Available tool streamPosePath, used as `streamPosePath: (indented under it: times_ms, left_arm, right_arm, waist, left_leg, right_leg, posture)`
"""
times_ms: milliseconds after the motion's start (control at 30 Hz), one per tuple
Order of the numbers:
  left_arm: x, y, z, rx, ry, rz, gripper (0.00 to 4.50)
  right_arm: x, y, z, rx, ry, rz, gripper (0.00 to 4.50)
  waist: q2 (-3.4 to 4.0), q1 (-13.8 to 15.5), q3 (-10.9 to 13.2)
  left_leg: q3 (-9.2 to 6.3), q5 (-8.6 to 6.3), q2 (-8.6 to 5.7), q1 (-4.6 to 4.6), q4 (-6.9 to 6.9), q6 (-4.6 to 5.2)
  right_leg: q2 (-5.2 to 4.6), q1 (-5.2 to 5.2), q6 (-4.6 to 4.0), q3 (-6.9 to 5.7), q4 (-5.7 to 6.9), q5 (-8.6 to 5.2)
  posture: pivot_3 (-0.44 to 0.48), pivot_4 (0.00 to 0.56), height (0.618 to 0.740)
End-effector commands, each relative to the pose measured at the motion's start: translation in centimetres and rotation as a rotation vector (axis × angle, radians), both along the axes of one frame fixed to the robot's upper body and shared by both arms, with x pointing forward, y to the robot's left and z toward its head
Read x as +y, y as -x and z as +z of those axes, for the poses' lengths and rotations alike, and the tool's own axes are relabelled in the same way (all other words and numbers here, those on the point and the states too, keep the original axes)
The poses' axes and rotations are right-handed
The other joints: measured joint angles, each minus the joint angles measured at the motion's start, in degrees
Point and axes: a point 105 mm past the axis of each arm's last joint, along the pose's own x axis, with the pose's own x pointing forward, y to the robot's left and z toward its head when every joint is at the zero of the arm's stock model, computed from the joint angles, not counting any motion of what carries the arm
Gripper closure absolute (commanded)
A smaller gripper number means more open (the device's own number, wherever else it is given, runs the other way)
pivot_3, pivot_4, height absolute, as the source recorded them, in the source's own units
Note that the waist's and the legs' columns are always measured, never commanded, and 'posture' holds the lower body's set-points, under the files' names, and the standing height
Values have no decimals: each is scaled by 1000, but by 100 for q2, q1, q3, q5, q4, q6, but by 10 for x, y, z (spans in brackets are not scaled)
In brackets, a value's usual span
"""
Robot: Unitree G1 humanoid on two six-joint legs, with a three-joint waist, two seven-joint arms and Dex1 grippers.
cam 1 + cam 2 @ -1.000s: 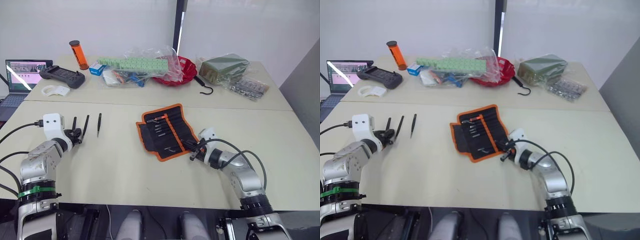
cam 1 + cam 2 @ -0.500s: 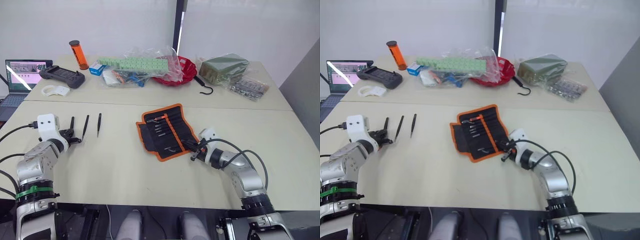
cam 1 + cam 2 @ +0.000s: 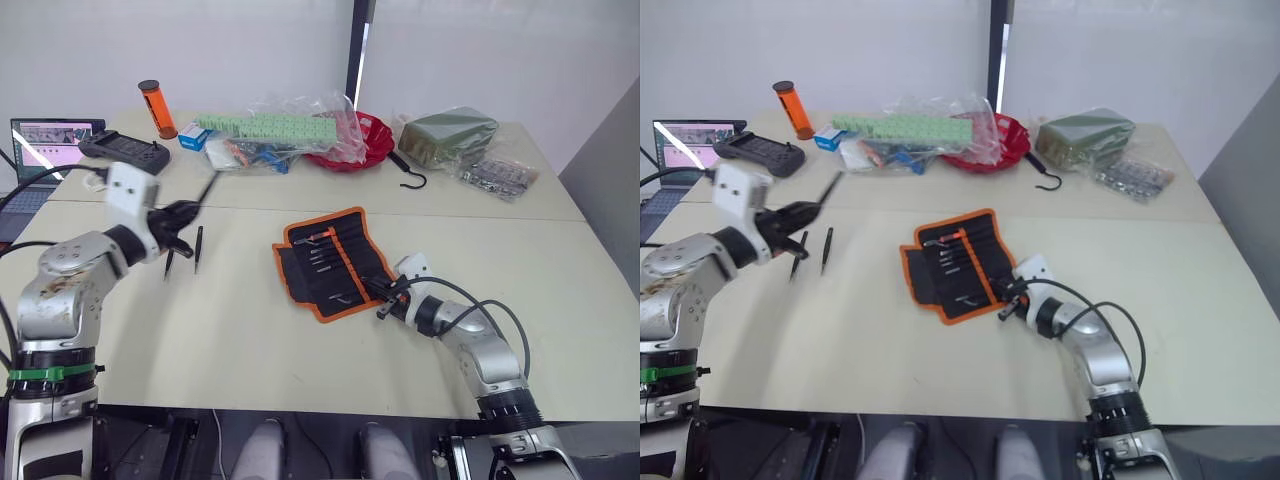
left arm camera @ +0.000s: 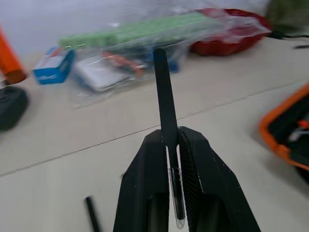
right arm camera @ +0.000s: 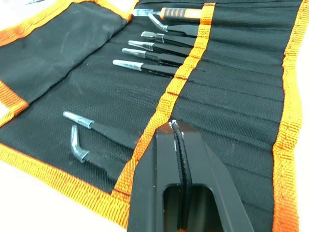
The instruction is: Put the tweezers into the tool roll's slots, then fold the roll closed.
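Note:
The tool roll [image 3: 335, 262] lies open mid-table, black with orange trim; several silver-tipped tools sit in its slots [image 5: 231, 96]. My left gripper [image 3: 185, 212] is raised above the table left of the roll, shut on one slim black tweezers [image 4: 164, 96] that sticks up past the fingers [image 4: 198, 159]. Two more tweezers [image 3: 198, 248] [image 3: 167, 264] lie on the table just below it. My right gripper [image 3: 385, 297] is shut, its tips resting on the roll's near right edge beside the orange inner strip [image 5: 169, 104].
Along the back stand a red bowl [image 3: 358, 140], a black hook [image 3: 412, 176], plastic bags of green parts [image 3: 275, 130], a green packet [image 3: 447, 132], an orange cylinder [image 3: 155, 108], a black controller [image 3: 125, 150] and a laptop [image 3: 45, 150].
My left gripper has risen from the table and swung right with one tweezers held in it. Two tweezers stay on the table. The right gripper has barely moved.

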Motion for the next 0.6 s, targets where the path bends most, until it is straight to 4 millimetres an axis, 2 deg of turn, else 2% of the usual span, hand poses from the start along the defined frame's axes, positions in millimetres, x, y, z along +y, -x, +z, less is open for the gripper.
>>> streamPosePath:
  times_ms: [33,133,300,400,600]
  left_arm:
    - [-42,14,3,7,-135,-269,4460]
    - [-64,15,-10,56,-237,-418,4460]
    - [-91,10,-23,146,-319,-568,4460]
    - [-105,5,-26,182,-354,-614,4460]
    - [-122,0,-41,268,-444,-670,4460]
  right_arm:
    - [-1,-1,13,-32,-17,-52,4500]
    - [3,1,16,-32,-16,-78,4500]
    - [10,8,5,-7,-1,-102,4500]
    - [9,10,-4,1,36,-114,4500]
    - [9,11,-8,1,49,-129,4500]
  waist:
    - [5,-31,3]
    - [8,-59,5]
    - [8,-101,5]
    - [8,-110,5]
    - [8,-120,5]
  left_leg:
    - [0,0,0,-3,-1,0]
    - [-1,1,0,-28,-1,1]
    - [1,3,0,-62,2,2]
    - [0,3,0,-69,3,2]
    - [0,3,0,-67,3,3]
  right_leg:
    - [1,-4,0,0,0,0]
    - [2,-32,-1,1,6,0]
    - [4,-70,-1,3,15,1]
    - [4,-74,0,3,14,0]
    - [5,-74,1,3,17,-1]
  posture:
    - [0,150,740]
    - [0,150,740]
    - [0,150,740]
    - [0,150,740]
    - [0,150,740]
